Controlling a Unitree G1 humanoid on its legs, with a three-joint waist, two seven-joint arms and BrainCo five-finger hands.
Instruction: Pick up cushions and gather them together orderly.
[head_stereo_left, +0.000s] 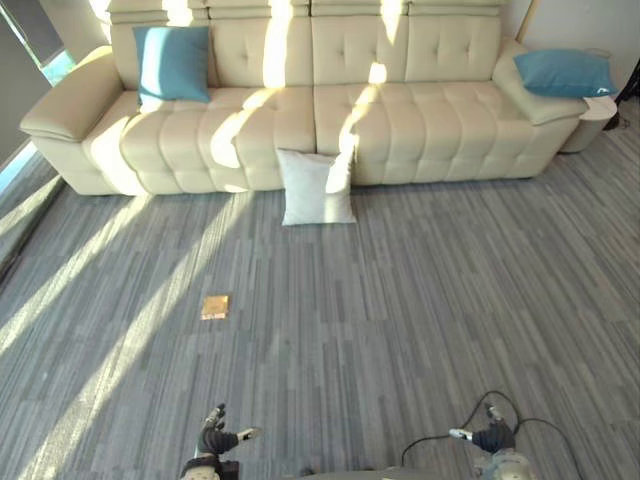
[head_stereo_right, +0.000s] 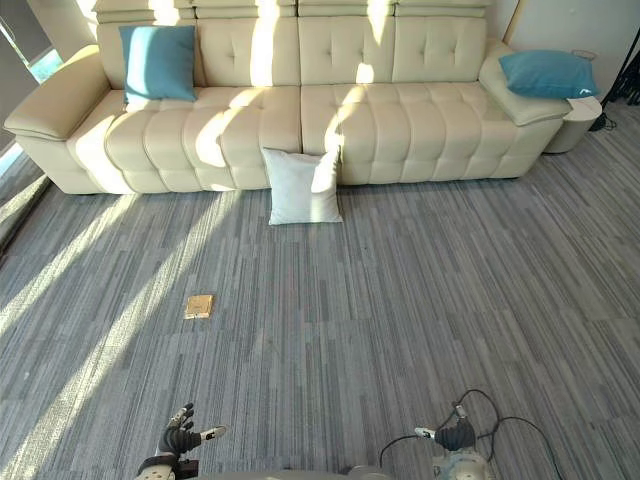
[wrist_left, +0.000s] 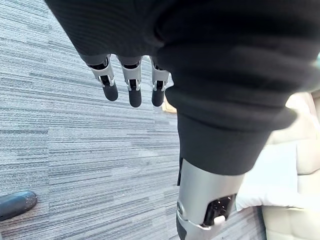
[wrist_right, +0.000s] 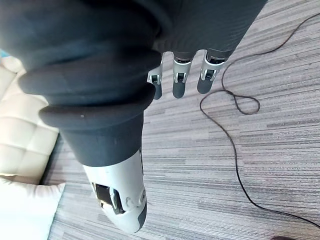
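Low at the near edge, the left hand (head_stereo_left: 213, 438) and the right hand (head_stereo_left: 492, 437) hung over the carpet (head_stereo_left: 400, 330), both empty, with fingers loosely spread. Farther off, a tan square (head_stereo_left: 215, 306) lay on the carpet, well apart from the cushions. At the sofa (head_stereo_left: 400, 110), the left blue cushion (head_stereo_left: 172, 63) stood upright against the backrest, the white cushion (head_stereo_left: 316, 187) sat on the floor leaning on the sofa's front near its middle, and the right blue cushion (head_stereo_left: 564, 73) lay on the right armrest.
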